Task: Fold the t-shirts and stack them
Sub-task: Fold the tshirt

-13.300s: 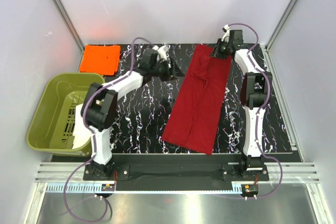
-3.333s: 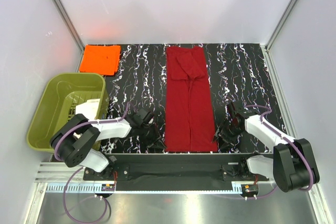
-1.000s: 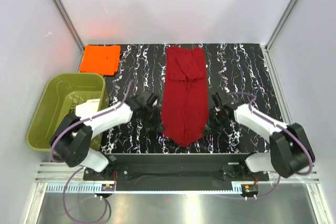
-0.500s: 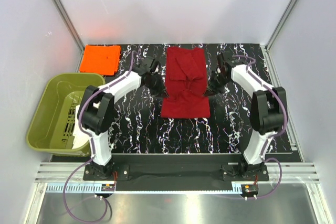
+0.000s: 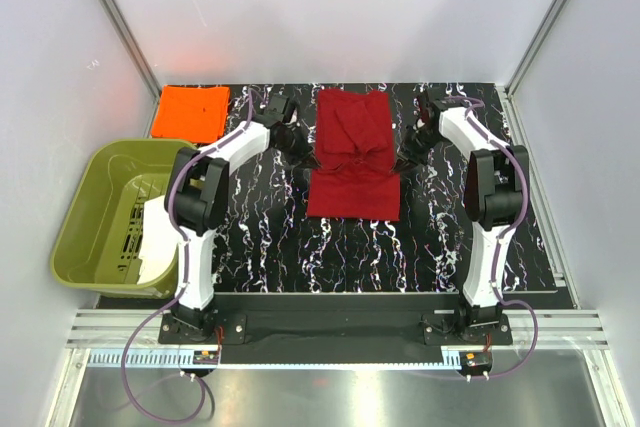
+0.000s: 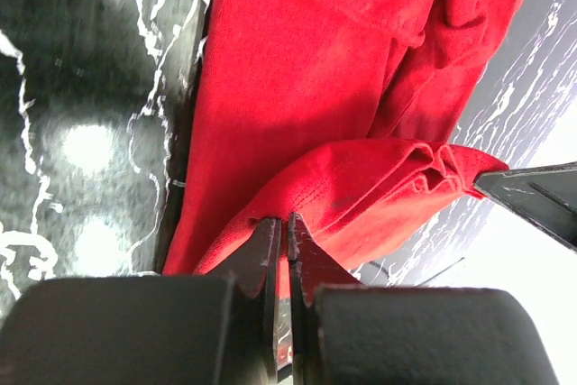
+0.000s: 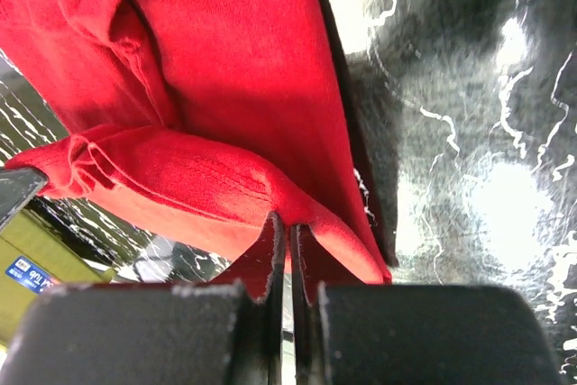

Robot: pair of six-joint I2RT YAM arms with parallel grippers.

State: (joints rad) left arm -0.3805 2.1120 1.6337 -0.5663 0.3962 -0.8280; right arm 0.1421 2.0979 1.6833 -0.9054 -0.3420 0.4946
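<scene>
The red t-shirt [image 5: 352, 152] lies on the black, white-veined bench [image 5: 450, 237], in its middle and far part, with a wrinkled ridge of cloth running straight across it from side to side. At the left end of that ridge the left tool [image 5: 303, 154] is pinched tight on a fold of the red cloth, and the left wrist view shows its two fingers pressed together with only the thin edge of fabric between them, just above the flat layer of the t-shirt. At the right end of the ridge the right tool [image 5: 402, 159] does the same thing, its fingers closed on the bunched edge, and from its own camera the gathered cloth sags in a soft loop between the two grips. Both arms reach out from their bases and bend in toward the red t-shirt from either side, so the tools face each other across it. On the far side of the ridge the red cloth is creased and uneven; on the near side it lies smoother, ending in a straight edge. The orange t-shirt [image 5: 190, 112] sits folded flat well to the left of the red t-shirt, level with its far edge. An olive-green tub [image 5: 72, 222] stands further left of the red t-shirt and nearer, off the bench edge.
</scene>
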